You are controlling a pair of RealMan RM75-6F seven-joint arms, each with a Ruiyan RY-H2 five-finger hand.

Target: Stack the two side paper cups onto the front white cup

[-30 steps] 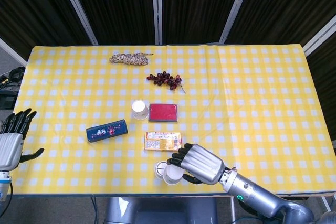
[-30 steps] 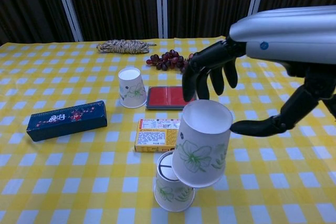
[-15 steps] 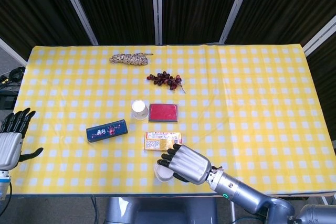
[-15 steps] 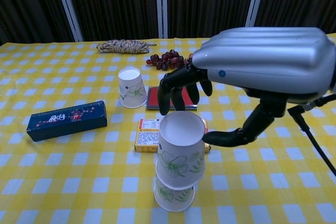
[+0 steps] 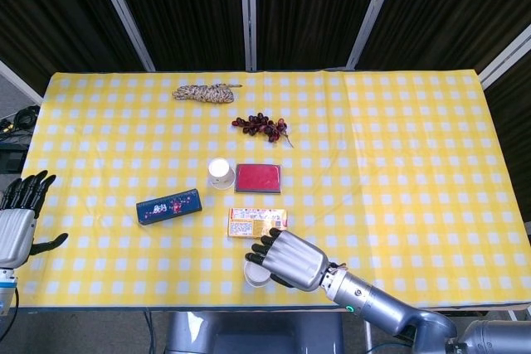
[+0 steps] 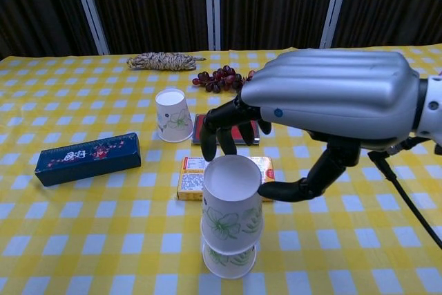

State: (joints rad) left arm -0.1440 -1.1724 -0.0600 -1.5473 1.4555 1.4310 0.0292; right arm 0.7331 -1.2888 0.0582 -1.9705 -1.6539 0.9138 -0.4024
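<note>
Chest view first, since it's the closest look we get: the flowered paper cup (image 6: 231,204) is now being lowered over the front white cup (image 6: 228,262) at the near table edge. A second ago it hung tilted and off to the right of that cup, and half a second ago it was only just lining up on top, so we're calling the first stack not quite done. The right hand (image 6: 324,112) still wraps the upper cup, dark fingers (image 6: 222,124) curled over the far rim and the thumb along its right side, so it's holding that cup and hasn't let go yet. Next step, we'd guess, is seating it and releasing without tipping the pair.

Just behind the stack lies the yellow snack box (image 6: 195,177), then the red tin (image 6: 228,129), and left of them the blue box (image 6: 87,158). The other paper cup (image 6: 173,115) stands upside down beside the red tin, untouched, so that's the one left to do.

In the head view the left hand (image 5: 18,220) sits off the table's left edge, fingers spread, holding nothing, same as before. At the far end we see the grapes (image 6: 219,78) and the rope bundle (image 6: 163,61).
</note>
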